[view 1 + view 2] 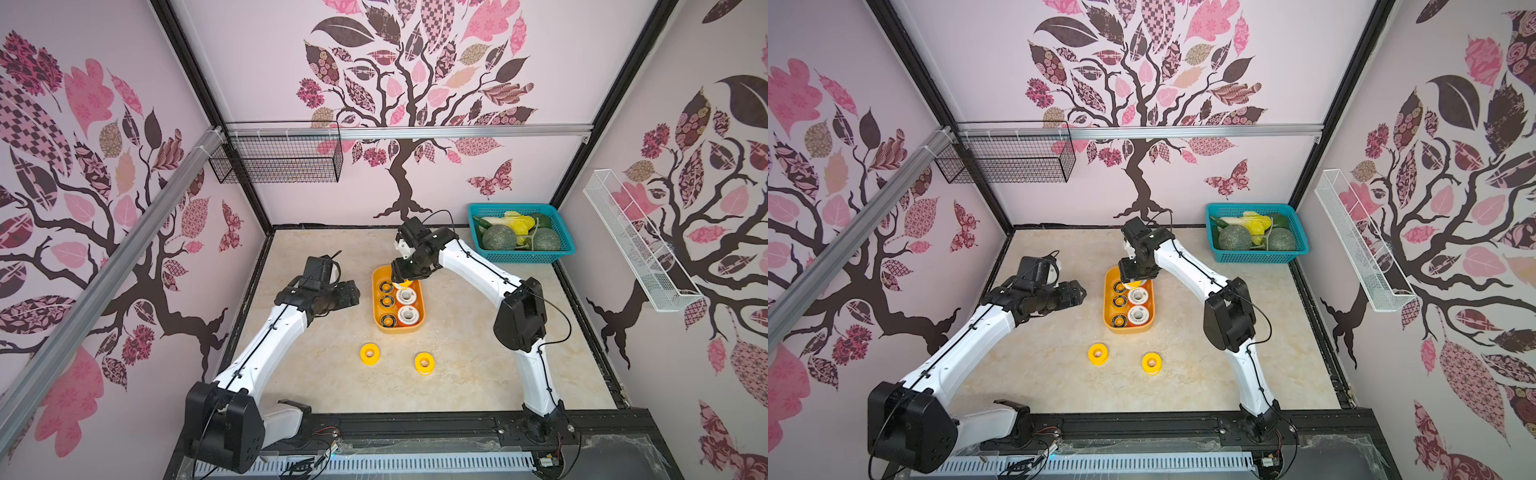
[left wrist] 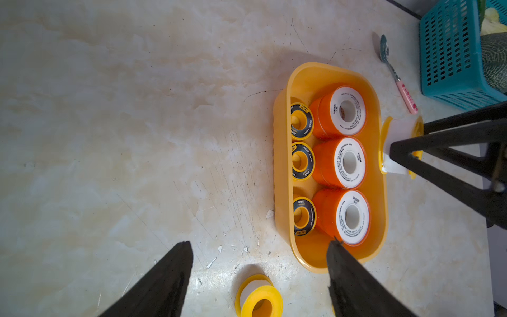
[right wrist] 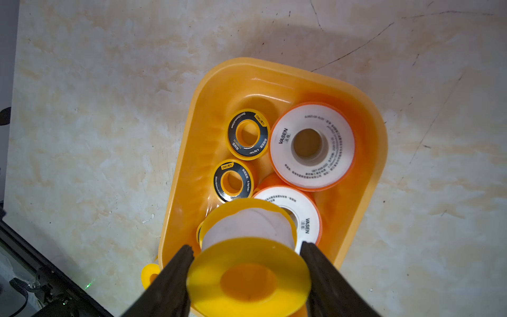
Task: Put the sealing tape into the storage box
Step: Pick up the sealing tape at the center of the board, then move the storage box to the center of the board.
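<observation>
- Right gripper (image 3: 247,247): clamped on an all-yellow plastic spool of sealing tape (image 3: 248,285), with the jaws pinching its flange rims. Directly beneath it is the shallow yellow-orange plastic storage box (image 3: 186,170), already holding six rolls.
- Left gripper (image 2: 260,243): jaws wide and empty. The box lies just past one fingertip, and a second yellow roll (image 2: 259,299) lies on the table close below.
- Handling, as judged: light, rigid and smooth-flanged, so apt to slip or roll. Grip squarely across the rims.
</observation>
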Action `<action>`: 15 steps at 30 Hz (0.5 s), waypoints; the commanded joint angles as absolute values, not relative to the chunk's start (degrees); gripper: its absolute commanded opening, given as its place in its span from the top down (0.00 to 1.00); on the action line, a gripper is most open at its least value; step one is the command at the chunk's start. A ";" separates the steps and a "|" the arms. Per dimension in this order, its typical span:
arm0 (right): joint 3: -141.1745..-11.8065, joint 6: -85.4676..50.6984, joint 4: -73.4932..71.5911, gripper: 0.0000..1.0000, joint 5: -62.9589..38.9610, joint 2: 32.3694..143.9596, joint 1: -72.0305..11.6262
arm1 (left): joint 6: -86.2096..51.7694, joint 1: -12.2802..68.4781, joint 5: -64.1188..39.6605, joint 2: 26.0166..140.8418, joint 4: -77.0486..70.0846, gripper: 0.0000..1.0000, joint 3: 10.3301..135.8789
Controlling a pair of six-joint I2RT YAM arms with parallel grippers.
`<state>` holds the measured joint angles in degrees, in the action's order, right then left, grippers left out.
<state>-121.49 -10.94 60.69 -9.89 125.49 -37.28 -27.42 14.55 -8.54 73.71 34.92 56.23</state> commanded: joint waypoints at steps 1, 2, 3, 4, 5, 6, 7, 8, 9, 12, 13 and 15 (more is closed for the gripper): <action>-125.37 -9.89 62.70 0.37 -10.82 127.62 -37.48 | -33.30 14.33 -12.18 77.78 25.70 0.26 55.87; -125.94 -9.72 63.08 0.37 -10.90 127.99 -37.54 | -33.34 14.37 -13.30 79.94 24.22 0.30 56.52; -126.28 -9.66 63.18 0.37 -10.90 128.21 -37.53 | -33.37 14.33 -13.83 81.71 22.88 0.34 57.13; -126.54 -9.52 63.21 0.37 -10.82 128.38 -37.56 | -33.43 14.34 -13.88 83.72 21.87 0.38 57.86; -126.56 -9.49 63.28 0.37 -10.66 128.47 -37.53 | -33.39 14.33 -13.33 85.79 21.29 0.43 58.78; -126.72 -9.37 63.28 0.37 -10.60 128.49 -37.53 | -33.34 14.33 -13.16 87.36 20.73 0.47 59.47; -126.74 -9.34 63.27 0.37 -10.56 128.65 -37.53 | -32.91 14.33 -13.42 88.97 19.54 0.49 59.89; -126.80 -9.27 63.22 0.37 -10.57 128.80 -37.56 | -32.86 14.36 -13.52 90.73 18.65 0.52 60.36; -126.79 -9.23 63.21 0.37 -10.75 128.98 -37.53 | -32.75 14.35 -13.87 92.07 18.06 0.55 61.00; -127.79 -9.05 63.82 0.37 -11.16 130.07 -37.60 | -33.22 14.35 -16.09 95.50 14.42 0.60 61.50; -128.18 -9.05 64.10 0.37 -11.24 130.47 -37.55 | -33.30 14.33 -17.34 96.26 12.49 0.61 61.28; -129.00 -8.92 64.63 0.37 -11.25 131.22 -37.53 | -34.06 14.33 -18.76 97.58 10.31 0.61 61.26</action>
<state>-126.61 -9.74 63.09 -10.63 129.36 -37.32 -33.21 14.50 -15.68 96.51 16.08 60.42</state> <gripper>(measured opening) 0.632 0.394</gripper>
